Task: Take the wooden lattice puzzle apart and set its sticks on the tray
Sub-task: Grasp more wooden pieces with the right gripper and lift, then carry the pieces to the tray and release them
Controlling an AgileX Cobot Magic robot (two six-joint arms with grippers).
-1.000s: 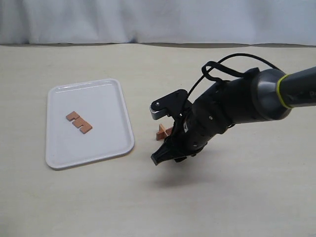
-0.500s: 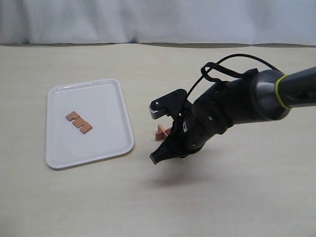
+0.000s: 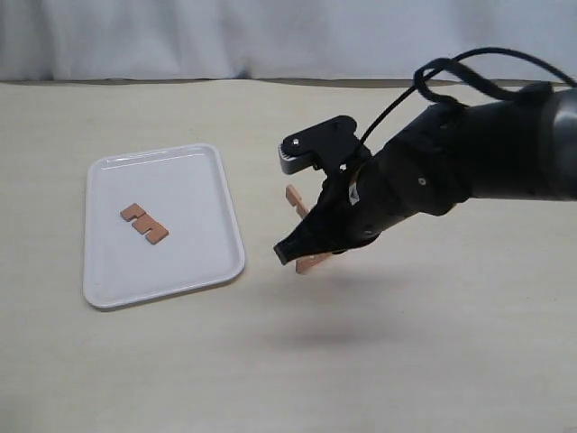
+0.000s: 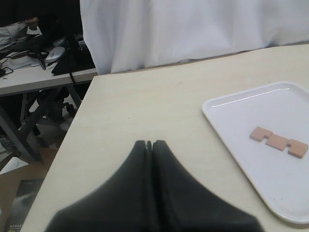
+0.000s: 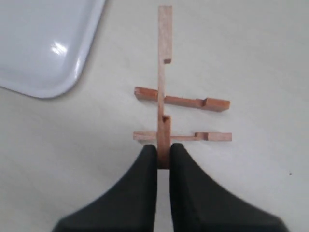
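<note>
Exterior view: 1 white tray lies flat on a beige tabletop, at 9 o'clock from centre. 1 loose stick rests on the tray, notches showing. Right hand hangs near centre, at 3 o'clock from the tray and off the tabletop, w/ its shadow below.

The right hand is clamped on 1 stick taken off the lattice puzzle. The arm blocks most of it here, so only 2 bits of wood show. A black cable loops over the arm. A white curtain runs along 12 o'clock.

Right wrist view fills the gap. The right hand pinches the end of 1 stick, and 2 more sticks lie below it. That makes 3 separate sticks from the lattice puzzle. A tray corner sits near it, not touching.

Left wrist view: left hand, unseen in the exterior view, has fingers pressed together w/ nothing between. It is well apart from the tray and the loose stick. Only this view shows a cluttered desk beyond the tabletop edge.

Stick total: 4.
</note>
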